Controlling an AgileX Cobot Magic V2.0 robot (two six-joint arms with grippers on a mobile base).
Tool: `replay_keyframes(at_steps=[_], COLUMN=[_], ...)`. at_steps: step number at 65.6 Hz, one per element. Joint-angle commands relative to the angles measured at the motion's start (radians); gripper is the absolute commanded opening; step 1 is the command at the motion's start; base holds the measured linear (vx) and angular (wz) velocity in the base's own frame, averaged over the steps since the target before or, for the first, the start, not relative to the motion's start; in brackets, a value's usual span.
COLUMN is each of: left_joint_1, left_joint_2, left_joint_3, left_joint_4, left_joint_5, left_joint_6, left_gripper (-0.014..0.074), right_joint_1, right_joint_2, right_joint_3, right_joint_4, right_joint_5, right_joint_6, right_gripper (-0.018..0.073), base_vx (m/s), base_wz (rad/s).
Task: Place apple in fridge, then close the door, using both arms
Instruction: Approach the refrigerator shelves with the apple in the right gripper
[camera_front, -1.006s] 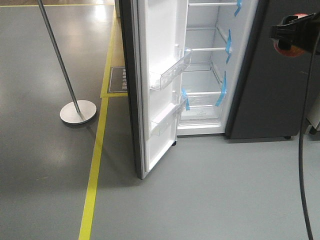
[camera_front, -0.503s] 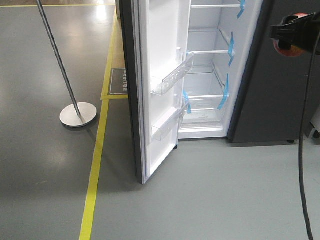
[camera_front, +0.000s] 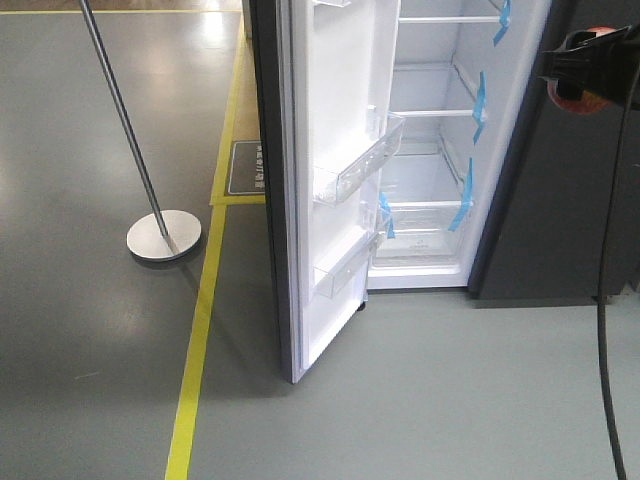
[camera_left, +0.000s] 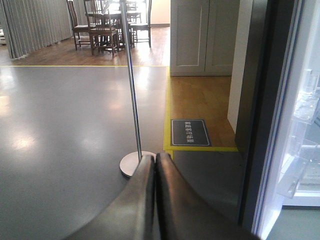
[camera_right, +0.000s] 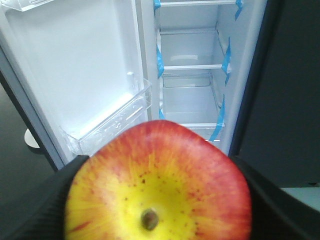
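The step in hand looks like the approach: the right arm carries the small round red-and-yellow apple (camera_right: 157, 185) toward the tall dark grey fridge (camera_front: 430, 90), whose white-lined door (camera_front: 335, 120) stands wide open. The apple is in the air, in front of the open compartment and well apart from any shelf. In the front view it sits off to the right, before the plain dark grey panel (camera_front: 560, 200).

To do this well, the right arm would probably need to swing left until the apple lines up with the gap between the door's clear plastic bins (camera_front: 355, 170) and the fridge wall with the blue tape strips (camera_front: 481, 100). A level entry above a white shelf (camera_front: 430, 113), with the apple set down well back from the lip, should keep so round a fruit from rolling out.

The right end effector (camera_front: 585, 65) is clamped on the apple, with 2 black fingers (camera_right: 65, 195) pressing its left and right sides and the stem end facing the wrist camera. The left end effector (camera_left: 155, 200) has its fingers pressed together on nothing and hangs over the grey floor, left of the door's outer face, near the round-based metal pole stand (camera_left: 132, 162)
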Motion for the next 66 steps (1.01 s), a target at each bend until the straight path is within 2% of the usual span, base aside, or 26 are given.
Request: replay_keyframes(at_steps=[1,66], left_joint_1=[-0.009,-0.009], left_joint_2=[-0.016,-0.016], left_joint_3=[-0.017,-0.017], left_joint_4=[0.0,0.0], left_joint_5=[-0.069,-0.069], left_joint_6=[0.001,0.001], left_gripper=[-0.0006,-0.0006], right_joint_1=[-0.005,-0.005], right_joint_2=[-0.037,-0.037], right_joint_3=[-0.03,-0.03], right_joint_4=[0.0,0.0], right_joint_5=[-0.083,-0.083], right_joint_6=[-0.008,-0.008], right_gripper=[0.0214,0.0214], base_vx=[0.1,0.1], base_wz=[0.05,0.02])
